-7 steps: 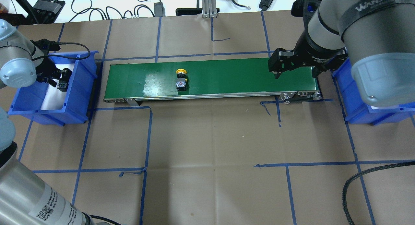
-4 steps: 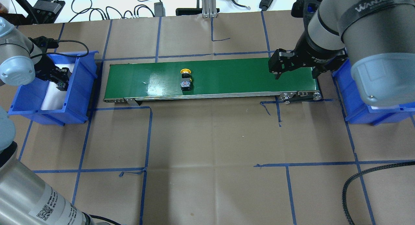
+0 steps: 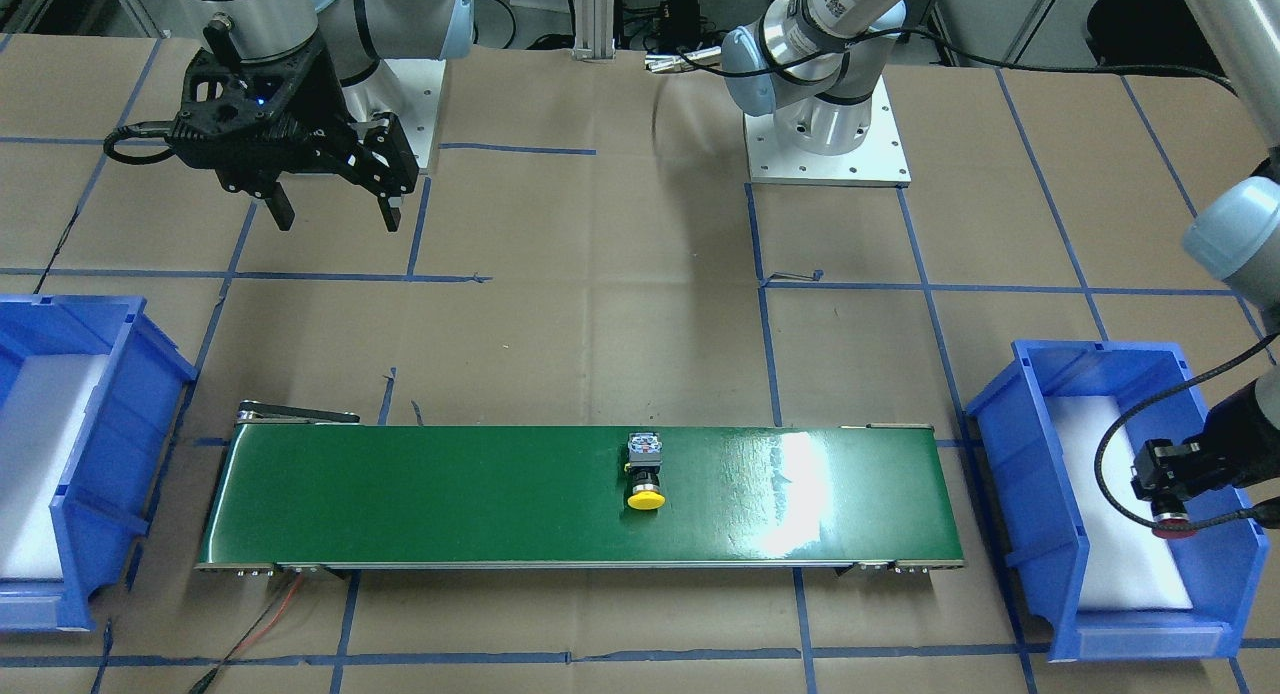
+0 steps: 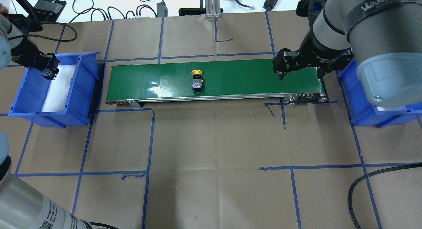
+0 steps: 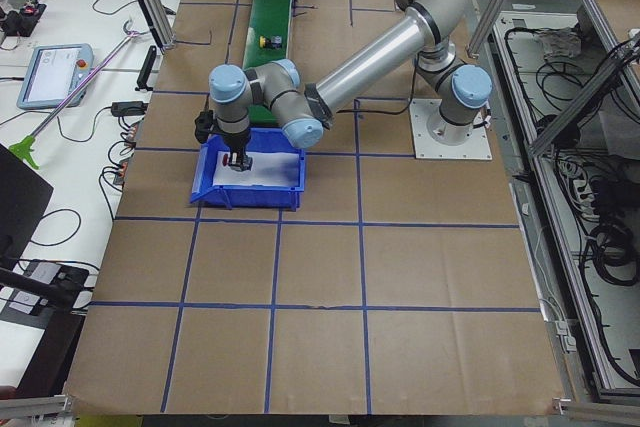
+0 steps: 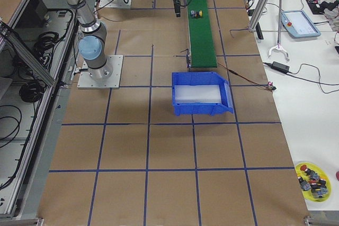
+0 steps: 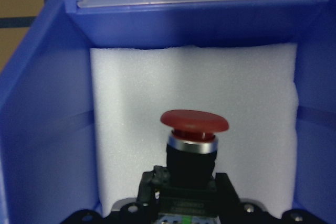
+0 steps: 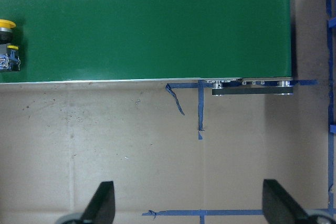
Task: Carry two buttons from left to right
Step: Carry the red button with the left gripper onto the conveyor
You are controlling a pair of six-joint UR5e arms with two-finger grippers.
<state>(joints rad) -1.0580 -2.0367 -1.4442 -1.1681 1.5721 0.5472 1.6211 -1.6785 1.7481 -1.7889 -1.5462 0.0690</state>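
The yellow-capped button (image 4: 196, 80) lies on its side near the middle of the green conveyor belt (image 4: 250, 79); it also shows in the front view (image 3: 645, 472) and at the left edge of the right wrist view (image 8: 8, 45). My left gripper (image 4: 48, 71) is shut on the red-capped button (image 7: 193, 140) and holds it above the white foam of the left blue bin (image 4: 33, 113). In the front view its red cap (image 3: 1172, 524) points sideways, toward the camera. My right gripper (image 4: 300, 77) is open and empty, hovering over the bare table in front of the belt.
The right blue bin (image 4: 362, 118) stands past the belt's right end, partly under my right arm. Cables and an aluminium post (image 4: 212, 4) line the far table edge. A black cable (image 4: 362, 182) loops at the front right. A yellow dish of spare parts (image 6: 313, 180) sits off the table.
The yellow button has ridden the belt to the right. My left gripper has risen with the red button. The right gripper has stayed still.
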